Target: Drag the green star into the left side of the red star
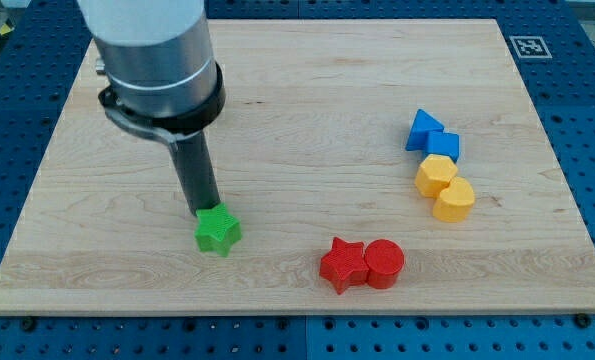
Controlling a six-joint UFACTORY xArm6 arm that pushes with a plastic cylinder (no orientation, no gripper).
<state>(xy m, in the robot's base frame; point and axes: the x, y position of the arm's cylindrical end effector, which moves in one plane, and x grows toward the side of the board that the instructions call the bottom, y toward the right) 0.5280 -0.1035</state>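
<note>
The green star (218,231) lies on the near-left part of the wooden board (297,90), well apart from the red star (343,265), which sits to its right and slightly nearer the view's bottom edge. A red cylinder (384,264) touches the red star's right side.

My tip (206,212) meets the board right at the green star's far-left edge, seemingly touching the block, though the exact contact cannot be made out. The dark rod rises from there toward the view's top left, leaning slightly, into a wide grey cylindrical housing ringed by a black collar that fills the upper-left corner. The arm carries no jaws, only this plain rod.

On the right side of the board, four blocks run in a tight chain: a blue triangle-shaped block (424,130) farthest, a blue block (445,146) of unclear shape just beside it, then a yellow block (436,175) and a rounded yellow block (455,199) nearest. A black-and-white marker tag (527,46) sits at the board's far-right corner.
</note>
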